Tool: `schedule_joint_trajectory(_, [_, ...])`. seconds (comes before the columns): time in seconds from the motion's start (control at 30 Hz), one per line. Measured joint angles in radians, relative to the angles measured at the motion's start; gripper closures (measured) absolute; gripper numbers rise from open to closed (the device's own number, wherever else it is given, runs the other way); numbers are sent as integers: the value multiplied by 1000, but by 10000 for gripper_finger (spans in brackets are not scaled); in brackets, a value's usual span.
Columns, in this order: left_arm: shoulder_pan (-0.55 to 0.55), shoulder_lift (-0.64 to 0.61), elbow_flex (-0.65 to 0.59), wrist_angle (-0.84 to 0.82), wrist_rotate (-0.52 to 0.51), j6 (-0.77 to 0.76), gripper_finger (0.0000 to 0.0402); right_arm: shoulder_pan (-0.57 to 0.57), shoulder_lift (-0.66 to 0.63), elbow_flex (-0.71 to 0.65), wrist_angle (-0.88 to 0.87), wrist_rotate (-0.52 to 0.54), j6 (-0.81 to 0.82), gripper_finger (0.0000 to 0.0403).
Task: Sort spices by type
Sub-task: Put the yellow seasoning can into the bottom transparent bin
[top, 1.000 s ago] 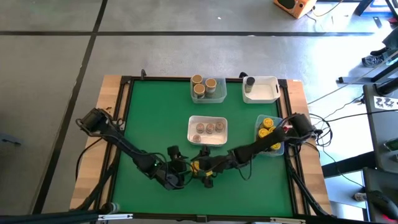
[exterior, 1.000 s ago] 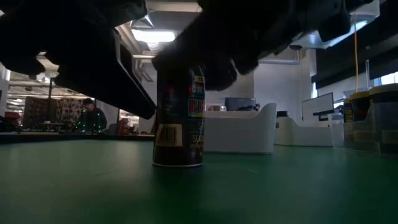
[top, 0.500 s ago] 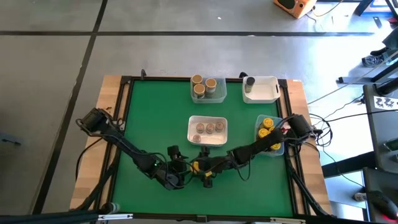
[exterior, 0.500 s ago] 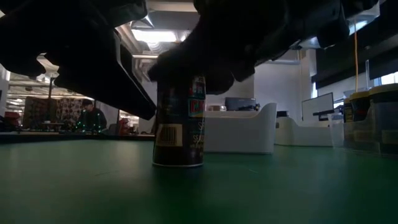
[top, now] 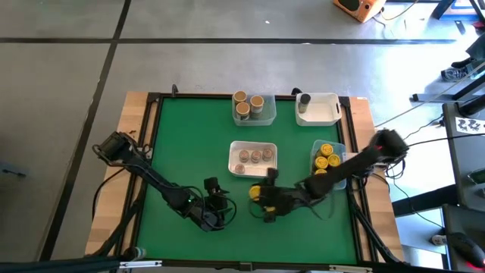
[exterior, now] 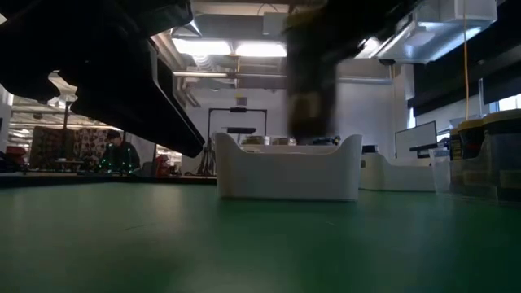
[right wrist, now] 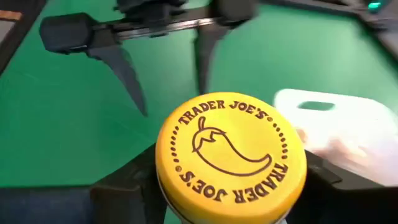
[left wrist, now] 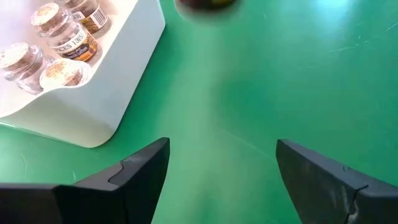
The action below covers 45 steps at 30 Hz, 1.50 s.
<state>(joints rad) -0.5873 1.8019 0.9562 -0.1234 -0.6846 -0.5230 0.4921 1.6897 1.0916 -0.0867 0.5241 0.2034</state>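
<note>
A spice jar with a yellow lid point(right wrist: 230, 149) hangs above the green mat near the table's front, with my right gripper point(top: 258, 196) shut on it. In the low view the jar point(exterior: 309, 89) shows blurred and off the mat. My left gripper point(top: 220, 209) stands open just to the jar's left, low over the mat, with nothing between its fingers point(left wrist: 134, 174). My right gripper pinches the jar between its two fingers point(right wrist: 124, 186), which sit on opposite sides of the jar's top just under the lid's rim point(right wrist: 160, 173). The fingers come slanting down from the table's right side. The jar stays upright, lid up, lifted clear of the mat.
A white tray point(top: 253, 171) of tan-lidded jars sits mid-table, just beyond both grippers. A clear tray point(top: 340, 173) of yellow-lidded jars stands at the right edge. At the far edge are another tray point(top: 264, 117) of tan-lidded jars and a white tray point(top: 326, 115) with one grey-lidded jar.
My right gripper has taken hold of the jar, which stood on the mat, and lifted it clear. It has carried it up and toward the table's right edge, away from my left gripper.
</note>
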Motion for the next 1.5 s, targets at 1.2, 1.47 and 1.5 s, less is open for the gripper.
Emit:
schedule_joint_trajectory(1.2, [15,0,0,9,0,-2,109,-217,-477,-222,-983,290,630,180])
schedule_joint_trajectory(1.47, [12,0,0,9,0,-4,109,-265,-478,-283,-980,267,610,180])
schedule_joint_trajectory(1.5, [12,0,0,9,0,-4,109,-264,-478,-286,-980,267,616,180])
